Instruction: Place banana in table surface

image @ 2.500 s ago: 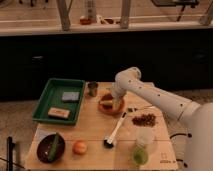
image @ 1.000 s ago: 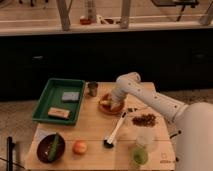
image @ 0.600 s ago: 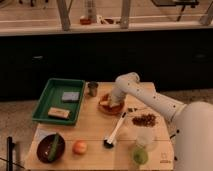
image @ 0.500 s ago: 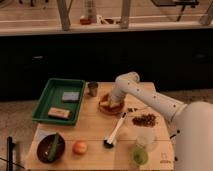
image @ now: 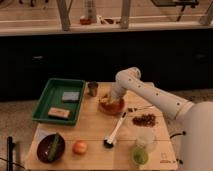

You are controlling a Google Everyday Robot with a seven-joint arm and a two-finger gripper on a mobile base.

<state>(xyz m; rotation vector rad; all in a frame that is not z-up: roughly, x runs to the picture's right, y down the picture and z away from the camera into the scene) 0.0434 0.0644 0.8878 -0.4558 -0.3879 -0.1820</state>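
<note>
Over the bowl (image: 112, 106) near the middle of the table (image: 90, 125), the gripper (image: 107, 98) is rising. The white arm (image: 150, 95) is bending in from the right and dropping from its elbow toward the bowl's middle. The gripper is clamping the banana. The banana (image: 104, 100) is showing only as a pale yellow patch over the bowl, right at the gripper's tip. It is being lifted out of the bowl, not lying on the bare wood.

Left of the bowl, a green tray (image: 44, 102) is sitting along the table's left edge. It is holding a blue-grey sponge (image: 70, 96) toward the back and a tan block (image: 59, 112) nearer the front. A small metal cup (image: 92, 88) is standing just beside the tray's back right corner.

Nearer to me, a brush (image: 114, 134) is lying at a slant in front of the bowl, its dark head pointing at the front edge. A pile (image: 145, 119) of dark bits is lying to the bowl's right. At the front left, a dark dish (image: 44, 150) is holding a green vegetable (image: 54, 146), with a round orange fruit (image: 79, 147) just beside it. At the front right, a clear glass (image: 141, 150) with something green in its bottom is standing near the corner.
</note>
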